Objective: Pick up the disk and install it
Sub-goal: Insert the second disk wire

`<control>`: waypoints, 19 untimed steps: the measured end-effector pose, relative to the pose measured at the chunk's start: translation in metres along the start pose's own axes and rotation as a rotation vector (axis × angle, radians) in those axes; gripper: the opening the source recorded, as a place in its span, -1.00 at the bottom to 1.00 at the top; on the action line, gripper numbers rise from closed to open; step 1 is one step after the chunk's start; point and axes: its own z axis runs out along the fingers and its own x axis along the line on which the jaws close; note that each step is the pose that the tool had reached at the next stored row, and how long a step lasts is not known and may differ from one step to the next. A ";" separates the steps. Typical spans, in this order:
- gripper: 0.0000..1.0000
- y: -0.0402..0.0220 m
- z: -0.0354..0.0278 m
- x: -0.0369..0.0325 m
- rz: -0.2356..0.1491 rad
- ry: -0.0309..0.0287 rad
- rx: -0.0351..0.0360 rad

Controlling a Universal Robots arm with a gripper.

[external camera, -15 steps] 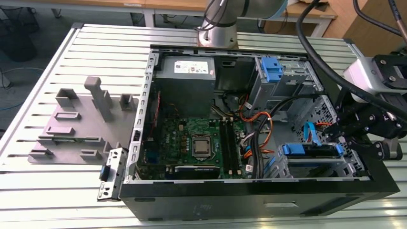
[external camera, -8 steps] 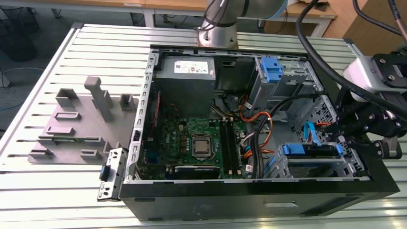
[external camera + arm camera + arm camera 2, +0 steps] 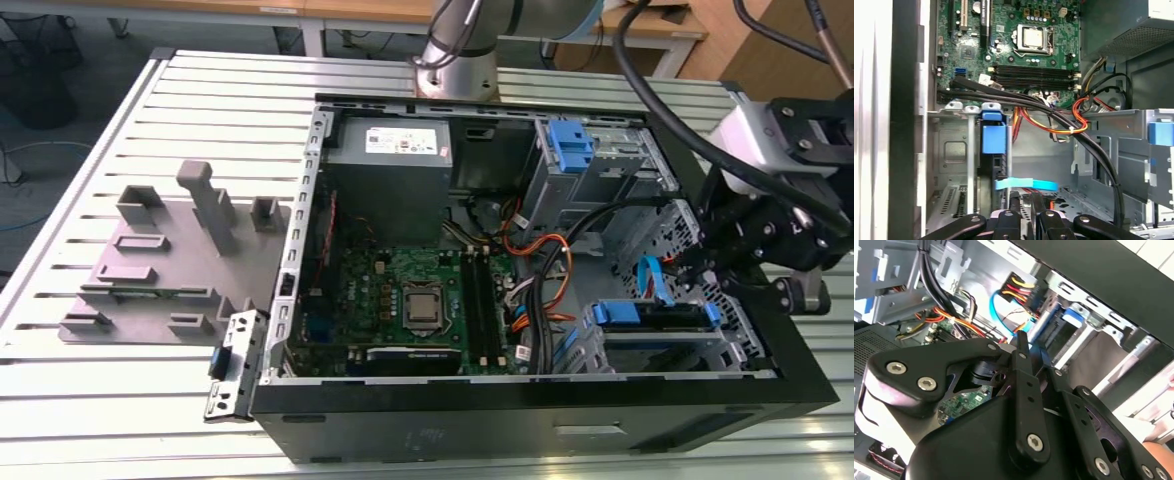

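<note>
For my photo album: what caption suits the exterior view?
Robot arm's end effector reaches into an open computer case beside a blue-framed drive bay.

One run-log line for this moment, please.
gripper: above drive cage, nearest the disk | disk: in cage slot, blue caddy end showing | grasp: cannot tell

Pincer (image 3: 1026, 220) low, fingers slightly apart

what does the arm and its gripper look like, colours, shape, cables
The arm is a silver-grey metal tube with black cables looping off it. The gripper is matte black, built of flat linkage bars joined by silver screws, behind a white-and-black wrist block.
</note>
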 end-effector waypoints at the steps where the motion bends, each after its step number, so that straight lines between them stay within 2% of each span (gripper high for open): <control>1: -0.54 0.0000 0.0005 -0.0024 0.000 0.0000 0.0000; 7: -0.54 0.0001 0.0030 -0.0149 0.000 0.0000 0.0000; 13: -0.54 -0.0047 0.0036 -0.0172 0.000 0.0004 0.0000; 15: -0.54 -0.0069 0.0037 -0.0174 0.000 0.0034 0.0000; 19: -0.54 -0.0095 0.0037 -0.0183 0.000 0.0169 0.0000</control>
